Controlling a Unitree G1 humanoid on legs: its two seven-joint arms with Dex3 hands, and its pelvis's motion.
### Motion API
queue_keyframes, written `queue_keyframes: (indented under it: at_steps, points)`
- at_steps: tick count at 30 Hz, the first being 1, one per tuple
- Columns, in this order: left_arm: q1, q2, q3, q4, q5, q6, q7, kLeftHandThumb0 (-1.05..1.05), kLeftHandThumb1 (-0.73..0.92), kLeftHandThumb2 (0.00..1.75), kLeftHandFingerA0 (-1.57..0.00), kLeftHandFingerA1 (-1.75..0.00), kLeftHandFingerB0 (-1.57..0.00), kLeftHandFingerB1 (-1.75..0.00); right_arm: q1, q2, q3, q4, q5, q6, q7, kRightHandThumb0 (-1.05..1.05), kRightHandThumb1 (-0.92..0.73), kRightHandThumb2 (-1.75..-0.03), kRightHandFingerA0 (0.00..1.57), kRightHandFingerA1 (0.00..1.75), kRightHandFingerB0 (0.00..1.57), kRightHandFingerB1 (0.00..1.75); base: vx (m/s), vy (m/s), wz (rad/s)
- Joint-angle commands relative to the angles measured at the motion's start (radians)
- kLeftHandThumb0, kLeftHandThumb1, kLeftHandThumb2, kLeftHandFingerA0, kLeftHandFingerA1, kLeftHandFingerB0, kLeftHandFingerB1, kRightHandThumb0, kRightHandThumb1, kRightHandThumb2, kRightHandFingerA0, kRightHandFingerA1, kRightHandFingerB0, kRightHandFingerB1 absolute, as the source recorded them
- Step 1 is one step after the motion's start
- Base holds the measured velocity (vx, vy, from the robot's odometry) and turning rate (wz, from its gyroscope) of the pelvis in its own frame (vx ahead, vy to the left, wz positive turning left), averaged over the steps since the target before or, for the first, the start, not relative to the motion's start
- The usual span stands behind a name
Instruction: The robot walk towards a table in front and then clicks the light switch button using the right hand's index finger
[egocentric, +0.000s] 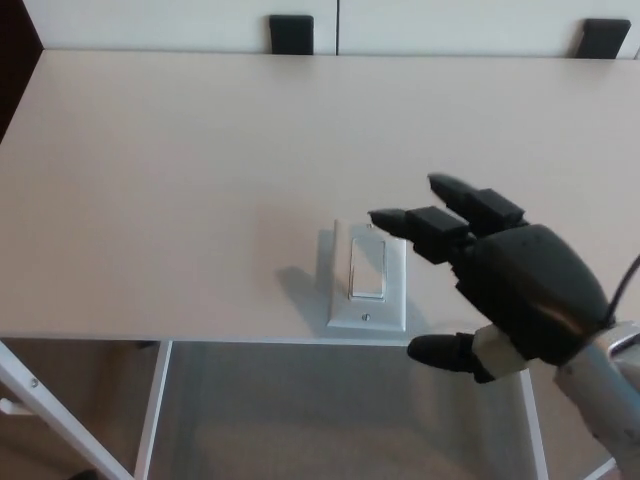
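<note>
Near the surface's (150, 200) front edge, my right hand (500, 280) hovers, fingers spread and empty, index fingertip over the light switch's (367, 276) top.

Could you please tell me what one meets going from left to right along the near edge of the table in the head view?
White table leg → light switch → robot's right hand.
</note>
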Motion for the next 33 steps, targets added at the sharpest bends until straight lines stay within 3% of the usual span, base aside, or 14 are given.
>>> queue_keyframes:
  at_steps: [1, 5, 6, 8, 9, 21, 33]
  points:
    - [0.002, 0.052, -0.005, 0.012, 0.042, -0.023, -0.005, -0.19, 0.67, 0.62, -0.23, -0.38, -0.23, -0.33, -0.025, -0.033, 0.096, 0.079, -0.34, 0.172, -0.011, -0.79, -0.52, -0.82, 0.0, 0.0, 0.09, 0.2, 0.0, 0.0, 0.0]
    - [0.001, 0.052, -0.008, 0.008, 0.047, -0.021, 0.001, -0.18, 0.67, 0.62, -0.24, -0.38, -0.22, -0.33, -0.021, -0.028, 0.113, 0.09, -0.355, 0.193, -0.024, -0.76, -0.5, -0.84, 0.0, 0.06, 0.11, 0.24, 0.0, 0.0, 0.0]
    - [0.018, 0.051, -0.011, 0.006, 0.05, -0.025, 0.001, -0.18, 0.67, 0.62, -0.24, -0.37, -0.23, -0.33, 0.001, -0.027, 0.121, 0.078, -0.363, 0.201, -0.019, -0.7, -0.6, -0.56, 0.0, 0.15, 0.12, 0.24, 0.0, 0.0, 0.0]
    - [0.024, 0.051, -0.014, 0.006, 0.052, -0.023, 0.001, -0.18, 0.67, 0.62, -0.24, -0.37, -0.23, -0.33, 0.011, -0.027, 0.127, 0.074, -0.363, 0.207, -0.018, -0.69, -0.59, -0.59, 0.0, 0.16, 0.12, 0.25, 0.0, 0.0, 0.0]
    - [0.025, 0.059, -0.02, 0.007, 0.064, -0.027, 0.001, -0.2, 0.67, 0.62, -0.24, -0.37, -0.22, -0.33, 0.012, -0.024, 0.131, 0.084, -0.355, 0.205, -0.037, -0.72, -0.48, -0.8, 0.0, 0.07, 0.14, 0.31, 0.0, 0.0, 0.0]
    - [0.025, 0.07, -0.036, -0.001, 0.066, -0.02, 0.01, -0.17, 0.68, 0.62, -0.24, -0.37, -0.22, -0.32, 0.018, -0.019, 0.164, 0.065, -0.385, 0.243, -0.021, -0.75, -0.5, -0.8, 0.0, 0.0, 0.16, 0.31, 0.0, 0.0, 0.0]
    - [0.035, 0.075, -0.05, 0.003, 0.073, -0.032, 0.018, -0.19, 0.67, 0.62, -0.23, -0.37, -0.21, -0.32, 0.045, -0.02, 0.18, 0.046, -0.385, 0.237, -0.065, -0.67, -0.45, -0.81, 0.0, 0.12, 0.09, 0.32, 0.0, 0.0, 0.0]
